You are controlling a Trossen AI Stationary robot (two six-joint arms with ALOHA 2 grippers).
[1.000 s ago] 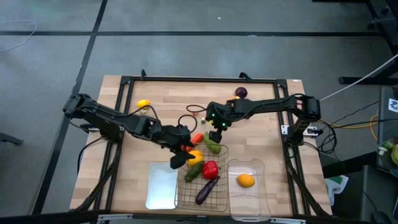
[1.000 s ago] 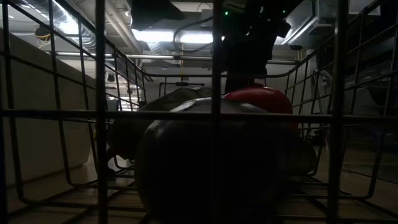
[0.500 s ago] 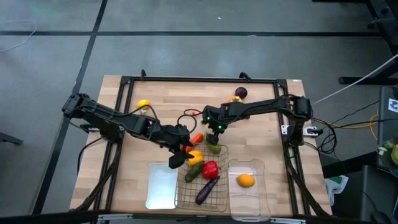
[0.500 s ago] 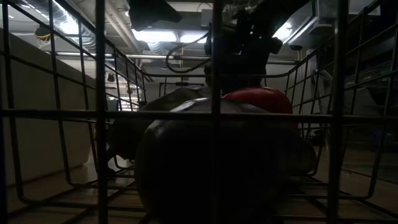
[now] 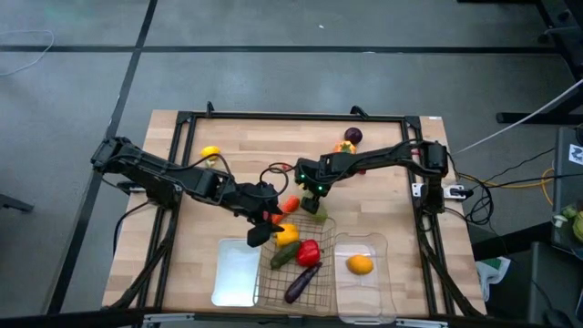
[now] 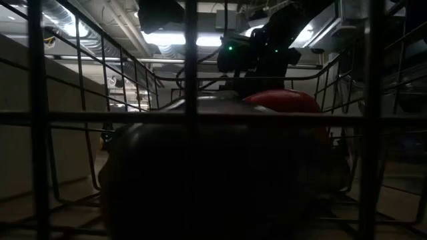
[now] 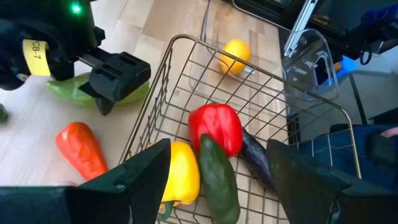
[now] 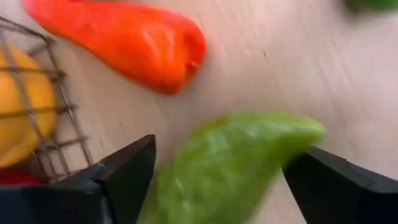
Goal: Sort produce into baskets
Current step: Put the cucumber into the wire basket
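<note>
We hold our right gripper (image 8: 217,186) spread astride the green pepper (image 8: 230,162), its length running forward between the fingers, beside the wire-mesh basket (image 5: 314,278).

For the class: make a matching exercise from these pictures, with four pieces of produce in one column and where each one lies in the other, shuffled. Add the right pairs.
Things:
1. red pepper
2. orange fruit
3. light green pepper
4. yellow lemon

Places:
A. in the clear plastic bin
B. on the table's far left part, alone
C. in the wire-mesh basket
D. on the table between the right hand's open fingers

Pairs: 1-C, 2-A, 3-D, 4-B
</note>
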